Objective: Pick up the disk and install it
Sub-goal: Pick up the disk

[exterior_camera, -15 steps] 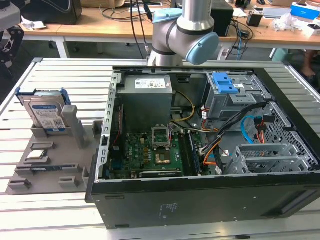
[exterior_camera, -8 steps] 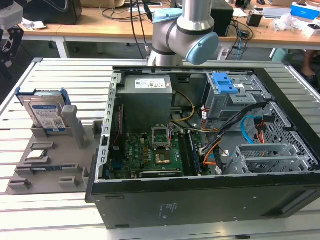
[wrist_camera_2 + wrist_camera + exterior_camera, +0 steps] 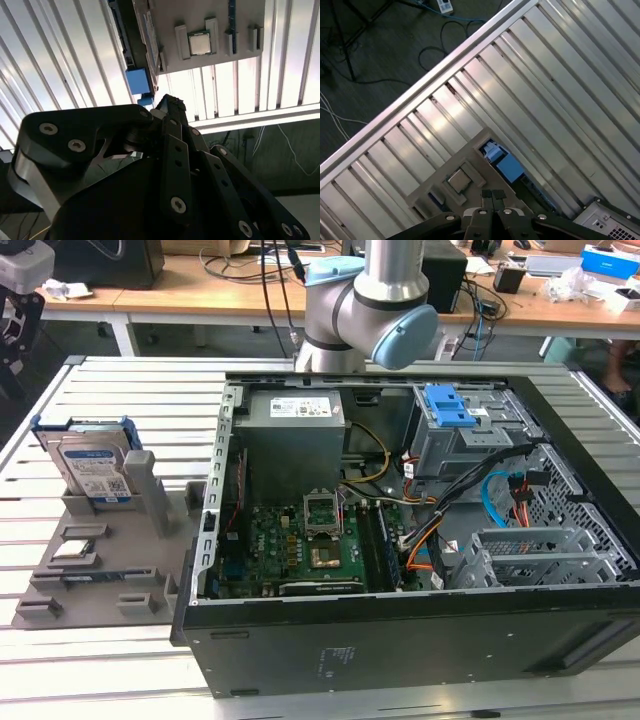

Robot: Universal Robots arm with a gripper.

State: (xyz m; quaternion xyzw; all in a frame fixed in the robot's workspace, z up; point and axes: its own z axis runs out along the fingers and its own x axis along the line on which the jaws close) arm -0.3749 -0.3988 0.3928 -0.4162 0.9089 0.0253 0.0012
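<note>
Hand, closed and empty, hovers above the disk, upright in a grey holder by the table edge at the exterior view's left; a clean grasp likely needs it opened and squared to the disk's faces.

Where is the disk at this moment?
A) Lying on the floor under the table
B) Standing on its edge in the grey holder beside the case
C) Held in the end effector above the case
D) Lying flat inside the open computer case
B: in the exterior view the disk stands upright in a slot of the grey holder, on the exterior view's left of the open computer case.
</note>
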